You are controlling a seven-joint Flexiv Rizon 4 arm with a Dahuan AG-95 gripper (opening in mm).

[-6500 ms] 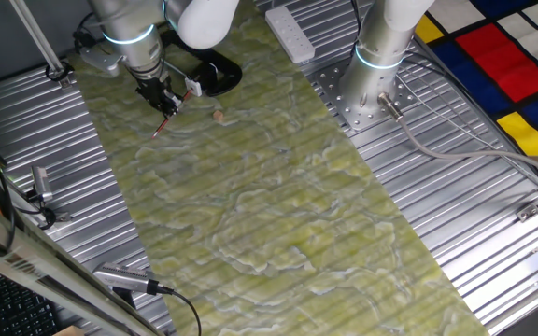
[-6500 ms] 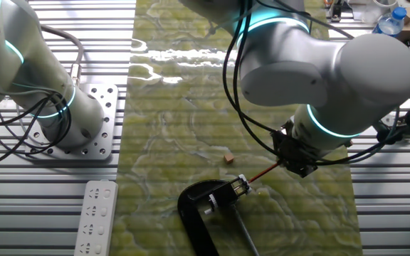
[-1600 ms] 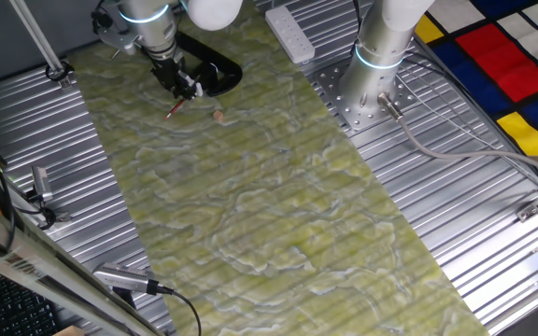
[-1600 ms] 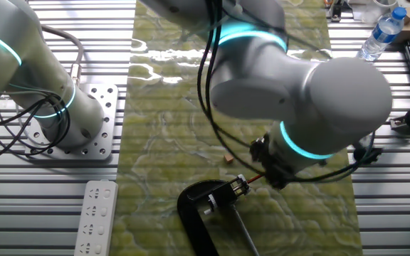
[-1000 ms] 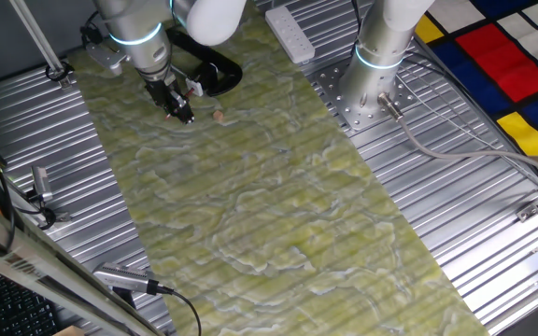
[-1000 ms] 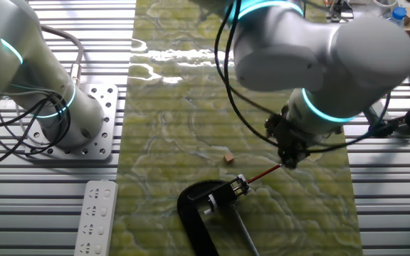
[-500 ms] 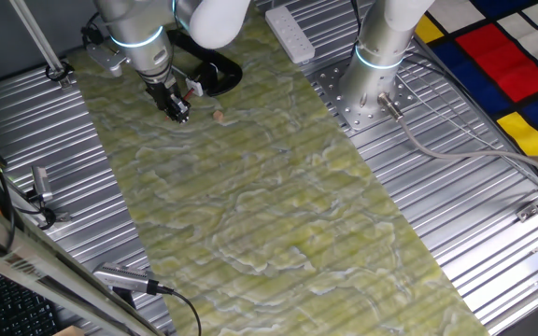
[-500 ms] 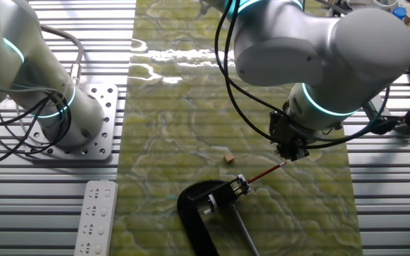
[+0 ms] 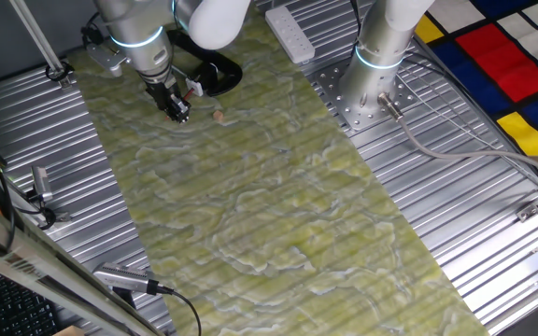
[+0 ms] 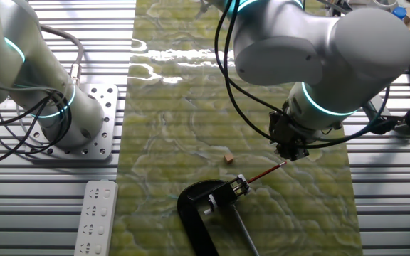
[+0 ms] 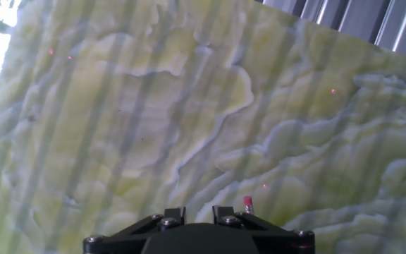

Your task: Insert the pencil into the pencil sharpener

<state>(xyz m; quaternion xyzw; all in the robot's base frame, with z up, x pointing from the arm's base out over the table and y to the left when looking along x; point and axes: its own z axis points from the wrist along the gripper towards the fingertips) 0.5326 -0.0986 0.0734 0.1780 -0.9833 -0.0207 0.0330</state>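
The red pencil lies slanted just above the green mat. Its front end is at the mouth of the black pencil sharpener, which also shows in one fixed view. My gripper sits at the pencil's rear end, to the right of the sharpener; in one fixed view the gripper is to its lower left. In the hand view the gripper shows two fingers with a narrow gap. The pencil's pink end shows just right of the right finger, not in the gap. The fingers do not grip the pencil.
A small brown bit lies on the mat left of the gripper and also shows in one fixed view. A white power strip lies beside the mat. A second arm's base stands on the ribbed metal table.
My gripper pushed in close to the sharpener, then drew back along the pencil to its rear end. Nothing has moved in the last half second.
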